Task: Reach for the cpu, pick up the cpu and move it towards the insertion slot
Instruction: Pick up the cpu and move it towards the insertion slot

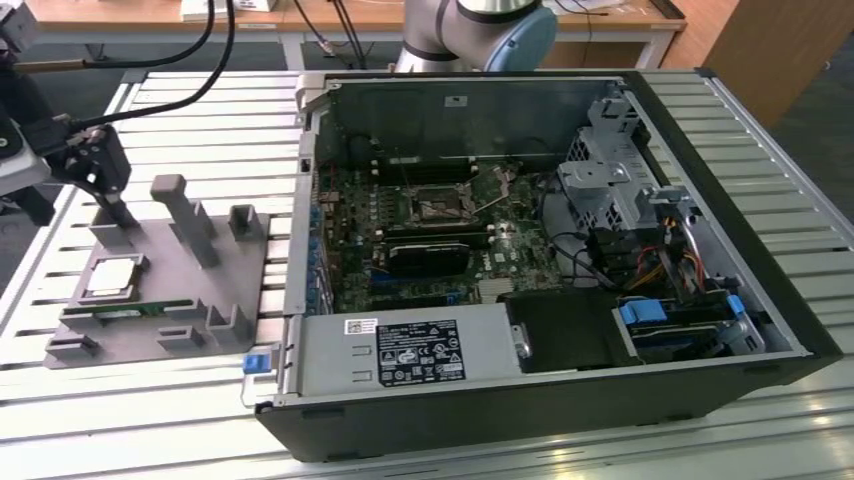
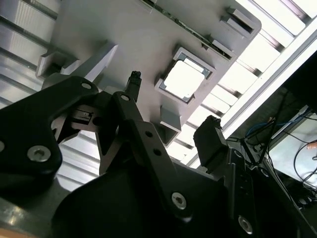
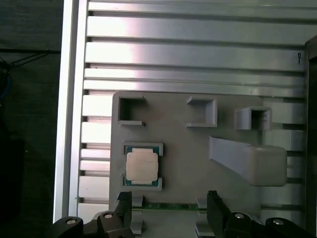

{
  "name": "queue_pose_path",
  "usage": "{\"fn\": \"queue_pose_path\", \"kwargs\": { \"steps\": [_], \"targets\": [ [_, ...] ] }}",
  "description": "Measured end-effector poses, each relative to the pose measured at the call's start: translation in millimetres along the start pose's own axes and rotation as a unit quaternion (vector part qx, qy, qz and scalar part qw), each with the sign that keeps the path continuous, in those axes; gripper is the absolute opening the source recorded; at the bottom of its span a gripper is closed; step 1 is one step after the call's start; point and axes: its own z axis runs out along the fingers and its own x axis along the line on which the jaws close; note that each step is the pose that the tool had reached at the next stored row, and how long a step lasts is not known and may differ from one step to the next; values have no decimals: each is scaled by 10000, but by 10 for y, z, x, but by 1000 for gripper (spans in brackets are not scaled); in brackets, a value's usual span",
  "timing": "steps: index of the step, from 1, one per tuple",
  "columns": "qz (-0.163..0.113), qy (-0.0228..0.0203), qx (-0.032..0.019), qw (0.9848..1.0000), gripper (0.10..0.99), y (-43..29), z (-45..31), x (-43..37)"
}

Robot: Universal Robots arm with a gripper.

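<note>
We note gripper released, near matte grey plastic tray. Cpu: flat silvery square, pale rim, pocketed. Steel-framed black insertion slot at tray's 3 o'clock, exterior view; upright posts between.

In the exterior view the arm is cut off at the 9 o'clock edge, and the insertion slot is too small to tell its details. In the second wrist view glare hides the surface of the cpu.
</note>
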Motion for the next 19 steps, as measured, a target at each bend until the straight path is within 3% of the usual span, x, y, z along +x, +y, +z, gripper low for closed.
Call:
{"fn": "queue_pose_path", "kwargs": {
  "steps": [19],
  "targets": [
    [0, 2, 0, 10000, 706, -14, 205, 16]
  ]
}}
